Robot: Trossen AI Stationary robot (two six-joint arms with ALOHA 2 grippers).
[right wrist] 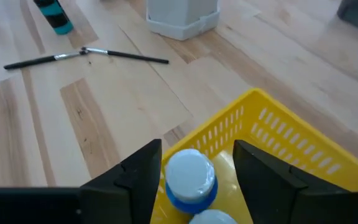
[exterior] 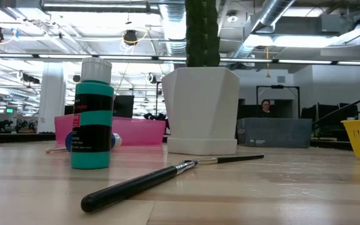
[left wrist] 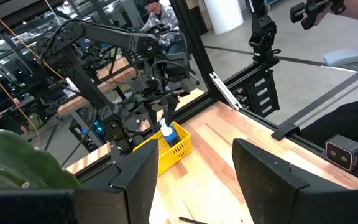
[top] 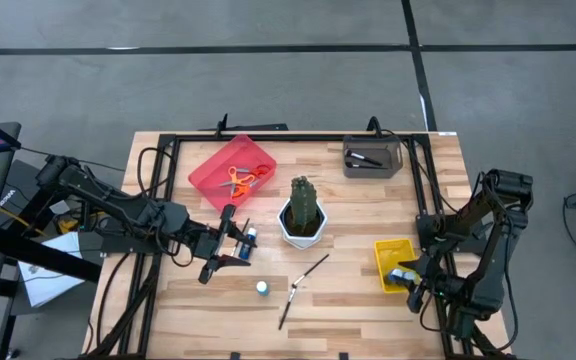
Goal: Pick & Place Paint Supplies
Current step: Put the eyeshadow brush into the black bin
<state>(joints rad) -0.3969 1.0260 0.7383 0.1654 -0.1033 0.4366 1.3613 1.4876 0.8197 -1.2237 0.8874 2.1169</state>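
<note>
Our right gripper (right wrist: 191, 168) hangs over the yellow basket (right wrist: 291, 134), fingers apart around a bottle (right wrist: 190, 177) to sort it; our left gripper (top: 230, 243) waits open by the cactus (top: 304, 203).

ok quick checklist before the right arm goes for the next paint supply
1. Right hand open: ok, fingers stand apart either side of a paint bottle.
2. That bottle inside the yellow basket: ok.
3. Bottle fully let go: cannot tell.
4. Next targets in sight: ok, upright bottle and two paintbrushes lie on the table in front of the cactus.
5. Left hand out of the way: not ok, it hovers near that upright bottle.
6. Scissors placed: ok, in the red tray.
</note>
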